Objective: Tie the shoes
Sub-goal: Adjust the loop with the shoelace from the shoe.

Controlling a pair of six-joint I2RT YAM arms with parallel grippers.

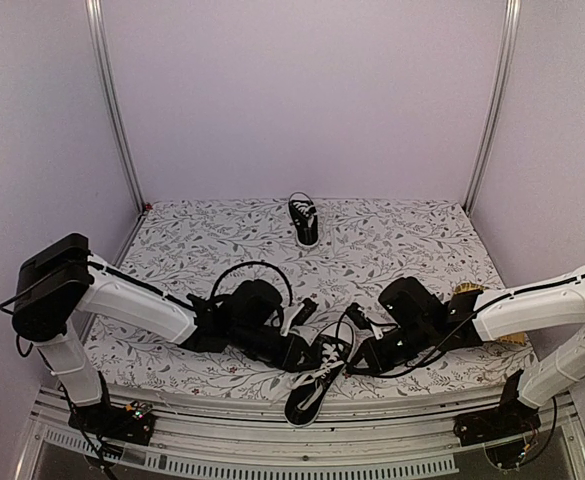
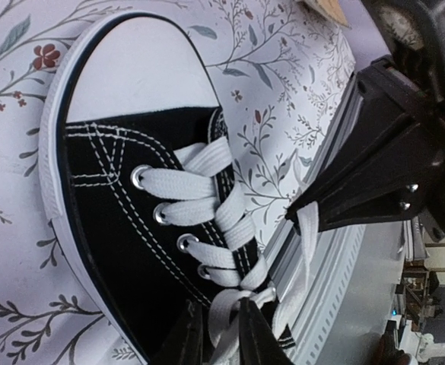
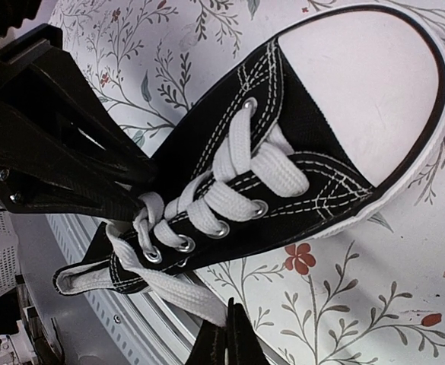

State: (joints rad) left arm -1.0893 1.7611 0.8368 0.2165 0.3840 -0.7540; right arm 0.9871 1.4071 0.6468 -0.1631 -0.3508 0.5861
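Floral table, lilac walls: one white lace pinched from one side.
Left end effector is nearly closed around the lace by the top eyelets; right end effector is clamped tight on a loose strand. The near shoe lies heel over the table's front edge; the far shoe stands well apart at the back.

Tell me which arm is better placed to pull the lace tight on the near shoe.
Right, probably. The right hand pinches a free lace strand clear of the near shoe; the left hand sits crowded at the top eyelets.
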